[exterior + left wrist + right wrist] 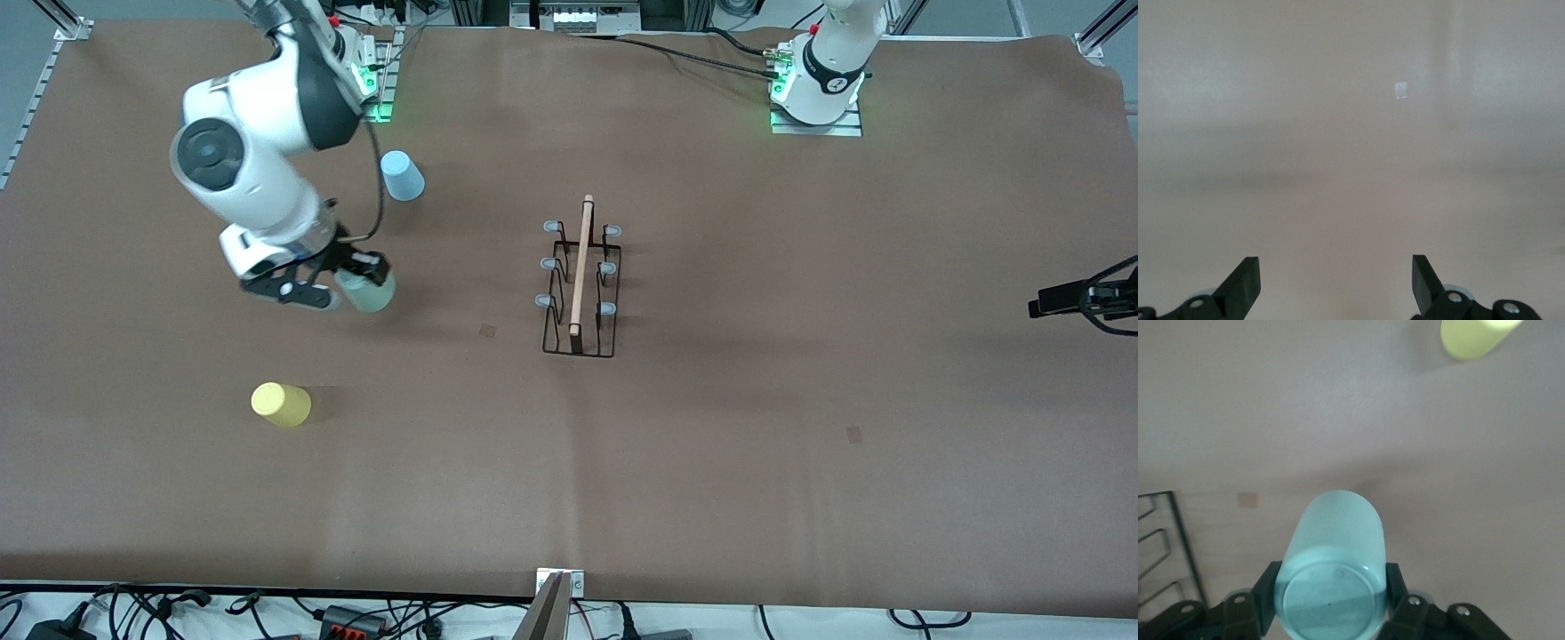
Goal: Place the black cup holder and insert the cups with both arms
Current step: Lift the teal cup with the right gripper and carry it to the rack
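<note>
Right gripper (342, 283) is clamped on the mint green cup (366, 290), one finger on each side of the cup near its closed base; the right wrist view shows the base end (1328, 597) sitting between the fingers (1265, 593). Cup is held up over the brown table cover (711, 444), toward the right arm's end of the table, upside down.

Left gripper (1335, 283) has its fingers spread wide with nothing between them, over bare table cover. In the front view only a black part of it (1080, 298) shows at the edge of the frame, at the left arm's end of the table. Left arm is moving.

Black cup holder (581, 284) stands upright near the middle of the table, wooden rod (581, 267) along the top, running toward the front camera. All six pegs with pale tips are bare.

Light blue cup (402, 175) stands upside down on the table, farther from the front camera than the held cup. Yellow cup (281, 404) also sits on the table, nearer to the front camera than the held cup. Both are well apart from the holder.

A small square marker (488, 330) lies flat on the cover between the held cup and the holder.
</note>
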### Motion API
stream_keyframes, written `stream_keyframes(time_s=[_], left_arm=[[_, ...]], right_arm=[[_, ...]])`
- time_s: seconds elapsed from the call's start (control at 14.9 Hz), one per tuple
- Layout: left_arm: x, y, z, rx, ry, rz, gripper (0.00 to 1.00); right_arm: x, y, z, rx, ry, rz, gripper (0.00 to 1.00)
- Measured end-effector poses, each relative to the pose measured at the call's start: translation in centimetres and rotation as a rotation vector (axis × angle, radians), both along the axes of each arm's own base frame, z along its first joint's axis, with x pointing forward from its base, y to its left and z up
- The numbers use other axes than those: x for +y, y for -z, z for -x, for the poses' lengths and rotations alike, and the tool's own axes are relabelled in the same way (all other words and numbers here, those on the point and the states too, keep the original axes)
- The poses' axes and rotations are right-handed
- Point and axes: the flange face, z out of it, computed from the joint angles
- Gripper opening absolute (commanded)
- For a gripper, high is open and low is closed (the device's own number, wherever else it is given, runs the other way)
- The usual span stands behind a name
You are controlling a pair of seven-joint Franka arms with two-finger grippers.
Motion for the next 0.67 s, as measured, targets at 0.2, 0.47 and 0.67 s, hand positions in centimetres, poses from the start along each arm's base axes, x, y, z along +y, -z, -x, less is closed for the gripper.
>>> stream_keyframes(time_s=[0.2, 0.47, 0.67], left_arm=[[-2.2, -1.0, -0.1, -0.019, 0.035, 0.007, 1.00], [-4.7, -2.9, 0.3, -0.046, 0.071, 0.005, 1.00], [-5.1, -3.5, 0.5, -0.052, 0.076, 0.003, 1.00]], right_arm=[[4.5, -1.3, 1.3, -0.010, 0.088, -0.017, 0.30], [9.8, -2.4, 3.0, -0.007, 0.224, -0.043, 0.30], [13.1, -1.5, 4.8, 0.012, 0.297, -0.031, 0.30]])
